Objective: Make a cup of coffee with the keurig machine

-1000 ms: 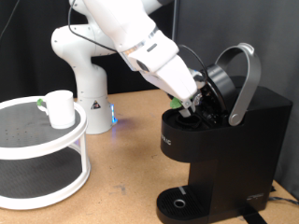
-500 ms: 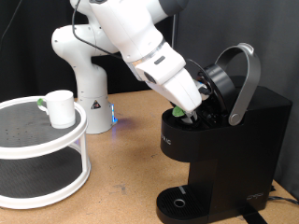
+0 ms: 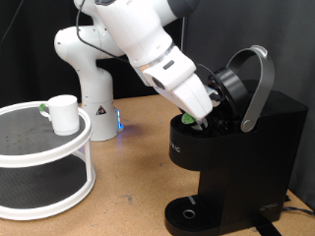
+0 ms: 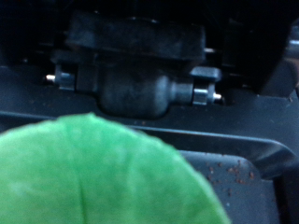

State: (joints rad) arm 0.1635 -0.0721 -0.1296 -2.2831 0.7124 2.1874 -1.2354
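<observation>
Matte black and boxy, the keurig machine (image 3: 236,147) stands on the wooden desk (image 3: 138,147) at the exterior view's right, its silver-grey lid handle (image 3: 258,84) raised and the brew chamber open. At the mouth of that chamber the white robot arm (image 3: 148,44) reaches down from the exterior view's top, with its gripper (image 3: 202,116) just over the opening and a small pod with a green top (image 3: 186,119) showing at the tip. The fingers are clamped on the pod. In the wrist view the pod's green top (image 4: 103,173) fills the lower part of the picture, blurred by closeness, and behind it sits the dark inner mechanism (image 4: 135,79) of the machine's open head. Lower on the machine, the round drip tray (image 3: 189,212) lies bare at its foot. Well apart, at the exterior view's left, the cup (image 3: 64,113), plain and white, stands upright on the top tier of a white two-tier round shelf (image 3: 39,157), near the arm's white base (image 3: 89,79).
</observation>
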